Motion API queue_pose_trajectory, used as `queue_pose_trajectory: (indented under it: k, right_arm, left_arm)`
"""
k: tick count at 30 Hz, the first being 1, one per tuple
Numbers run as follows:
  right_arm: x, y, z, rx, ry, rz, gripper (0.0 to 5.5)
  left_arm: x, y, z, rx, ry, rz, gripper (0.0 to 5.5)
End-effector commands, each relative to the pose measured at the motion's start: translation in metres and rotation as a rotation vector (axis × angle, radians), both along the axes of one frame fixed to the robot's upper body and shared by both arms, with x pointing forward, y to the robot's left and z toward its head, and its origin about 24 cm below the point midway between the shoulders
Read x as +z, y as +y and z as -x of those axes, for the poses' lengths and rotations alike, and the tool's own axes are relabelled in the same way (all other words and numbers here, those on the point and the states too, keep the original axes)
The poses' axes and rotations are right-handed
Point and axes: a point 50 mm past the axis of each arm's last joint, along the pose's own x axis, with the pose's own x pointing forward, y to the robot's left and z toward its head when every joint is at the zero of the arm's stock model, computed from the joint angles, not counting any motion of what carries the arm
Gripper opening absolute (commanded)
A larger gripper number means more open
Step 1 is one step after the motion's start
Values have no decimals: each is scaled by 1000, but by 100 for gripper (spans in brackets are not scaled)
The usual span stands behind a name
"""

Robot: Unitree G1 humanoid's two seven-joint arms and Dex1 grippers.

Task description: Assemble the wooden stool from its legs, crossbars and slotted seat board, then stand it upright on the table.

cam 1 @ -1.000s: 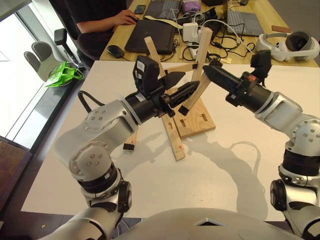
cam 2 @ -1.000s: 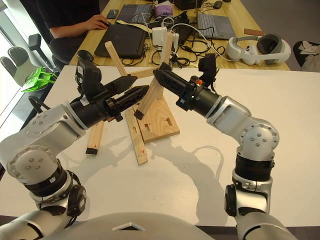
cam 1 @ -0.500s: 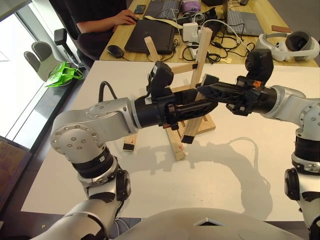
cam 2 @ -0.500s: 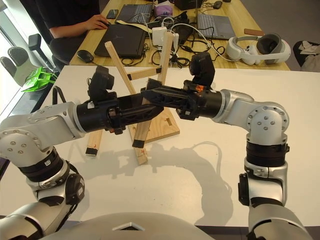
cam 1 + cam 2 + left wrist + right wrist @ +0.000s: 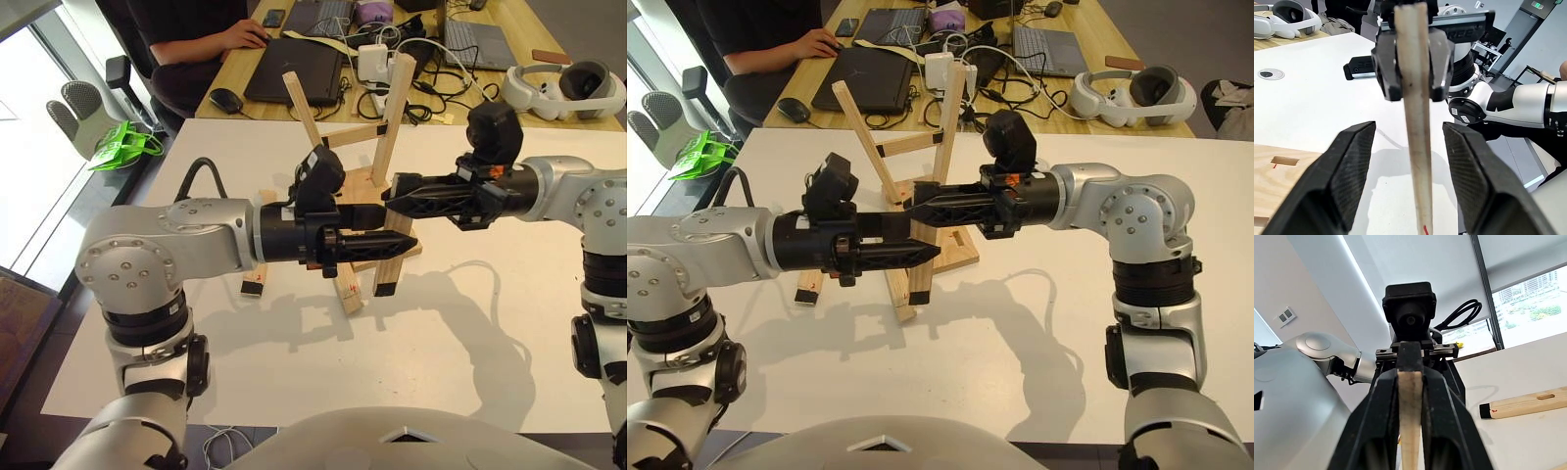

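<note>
While the right pincer (image 5: 394, 188) is clamped tight on the held leg (image 5: 397, 108), the left pincer (image 5: 1408, 126) is spread wide. Its fingers (image 5: 1352, 171) sit on either side of that same leg, lower down, clear of the wood. The two pincers point at each other from opposite sides, over the middle of the white worktop (image 5: 441, 343).

The held leg is nearly upright and leans slightly. Its black-capped foot is down near the worktop; can't tell if it touches. A crossbar (image 5: 355, 132) joins two other legs, one of which tilts away to the robot's left. The crossbar and those two legs form one frame, raised above the slotted seat board (image 5: 958, 253).

The seat board lies flat on the worktop under the pincers, slots up. A loose leg (image 5: 901, 294) lies flat just beside the board's left edge, red mark near its end. Another loose leg (image 5: 807, 284) lies further left, under the left arm, black cap toward the robot. A headset (image 5: 568, 83) sits on the wooden desk behind.
</note>
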Motion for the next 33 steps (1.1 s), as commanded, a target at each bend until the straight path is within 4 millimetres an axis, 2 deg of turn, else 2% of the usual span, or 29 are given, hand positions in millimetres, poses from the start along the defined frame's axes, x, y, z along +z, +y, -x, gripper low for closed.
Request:
queue_pose_trajectory:
  k: [1, 5, 16, 24, 25, 29, 33]
  right_arm:
    - [6, 3, 3, 40, -28, 9, 40]
    - [5, 2, 5, 43, -36, 16, 40]
    - [-1, 4, 9, 60, -71, 55, 40]
    - [-3, 10, 7, 0, -102, 33, 40]
    - [-1, 11, 4, -42, -108, 1, 76]
    - [5, 11, -2, -116, -96, -94, 134]
    - [8, 2, -4, -182, -72, -141, 187]
  left_arm:
    - [0, 1, -3, 14, 0, -14, 251]
    - [2, 1, -1, -10, -3, 3, 211]
    - [-1, -1, 2, -30, -10, -14, 46]
    - [-4, -2, -1, -1, -24, -9, 41]
    - [-5, -2, -1, 3, -23, -7, 41]
    - [-8, -2, 0, 9, -23, 4, 41]
    - [-13, -1, 1, 34, -28, 2, 41]
